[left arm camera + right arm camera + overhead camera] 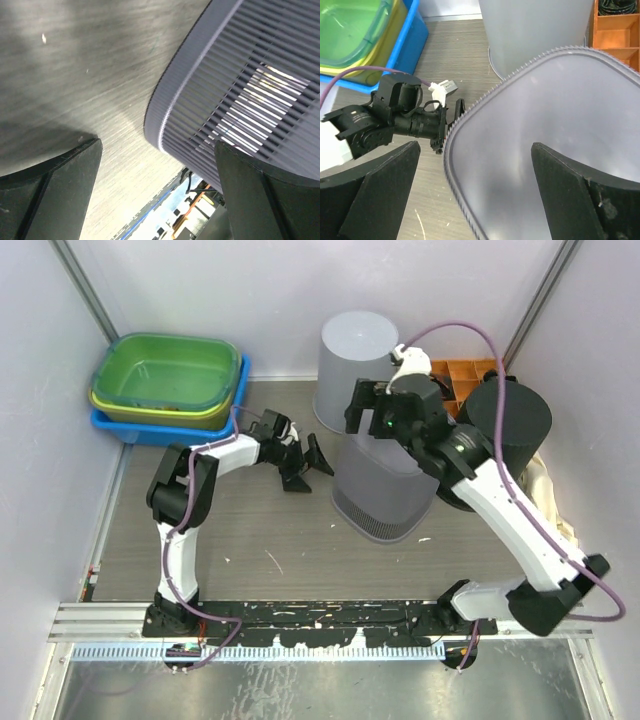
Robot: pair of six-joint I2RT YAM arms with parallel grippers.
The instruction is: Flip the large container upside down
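Left end effector (pixel 305 462) stood wide open with nothing between its fingers, low on the bench (pixel 250 540) just beside the left wall of the large container (pixel 385 502). Right end effector (pixel 475 192) was spread as wide and equally empty. It hung above the container's upper end with one finger outside the toothed edge and the other over the smooth grey face. Whether that face was the inside or the closed base could not be told.

The container stood near the middle of the bench, between the two arms, and a band of thin slots ran round its wall.

It looked like thin moulded plastic, so probably light and rigid enough to keep its shape, though the slotted wall would likely flex under a hard pinch. Its smooth skin seemed likely to slip. The best hold appeared to be the ribbed edge band, pinched across the wall, ideally from opposite sides so that the container could roll over without skidding.

By count there was one large slotted container and one taller pale bin (pixel 356 355) behind it. One dark round bin (pixel 512 420) and one orange divided box (pixel 462 380) stood at the right. Three nested tubs sat at the back left: green (pixel 160 375), yellow (pixel 120 412) and blue (pixel 130 430).
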